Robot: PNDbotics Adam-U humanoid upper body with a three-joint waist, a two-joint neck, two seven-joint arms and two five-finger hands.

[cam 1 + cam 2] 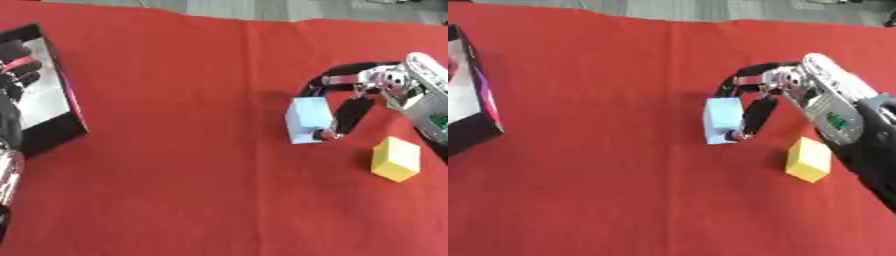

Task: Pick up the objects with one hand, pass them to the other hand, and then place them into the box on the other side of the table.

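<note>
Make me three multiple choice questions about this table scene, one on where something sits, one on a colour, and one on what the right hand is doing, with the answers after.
1. Where is the box?
A. at the table's left edge
B. at the right edge
C. in the middle

2. What colour is the block lying free near the right hand?
A. green
B. yellow
C. black

3. What is the right hand doing?
A. resting open, away from the blocks
B. fingers curled round the light blue block
C. holding the yellow block over the box

Answers:
1 A, the black-walled box lies at the left of the red cloth.
2 B, the free block is plainly yellow.
3 B, fingers arch over the light blue block and the thumb meets its near side.
</note>
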